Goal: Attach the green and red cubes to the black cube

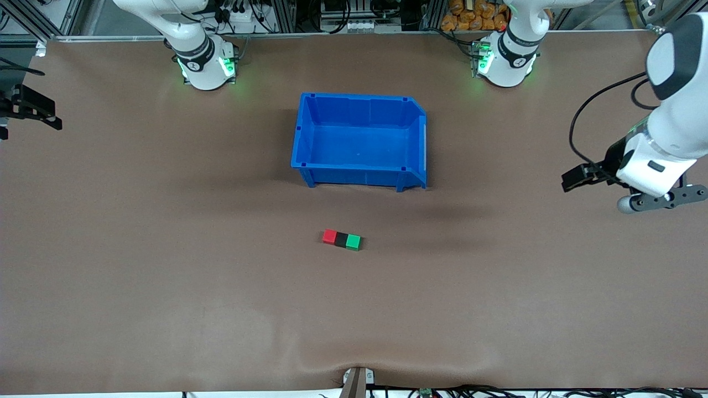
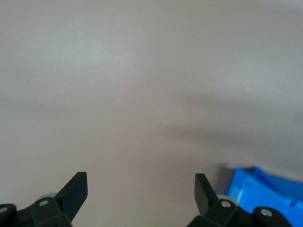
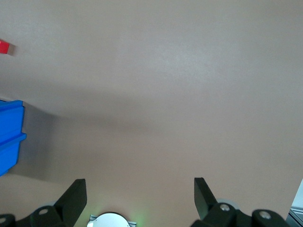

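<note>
A red cube (image 1: 329, 236), a black cube (image 1: 341, 239) and a green cube (image 1: 353, 242) lie touching in one row on the brown table, the black one in the middle, nearer to the front camera than the blue bin. My left gripper (image 1: 572, 179) hangs open and empty in the air at the left arm's end of the table; in the left wrist view (image 2: 140, 177) only bare table lies between its fingers. My right gripper (image 1: 38, 113) hangs open and empty at the right arm's end (image 3: 139, 182). The red cube (image 3: 4, 47) shows small in the right wrist view.
An empty blue bin (image 1: 305, 132) stands mid-table between the cubes and the arm bases; its wall shows in the left wrist view (image 2: 265, 189) and the right wrist view (image 3: 9, 137). The right arm's base (image 3: 109, 220) shows under the right gripper.
</note>
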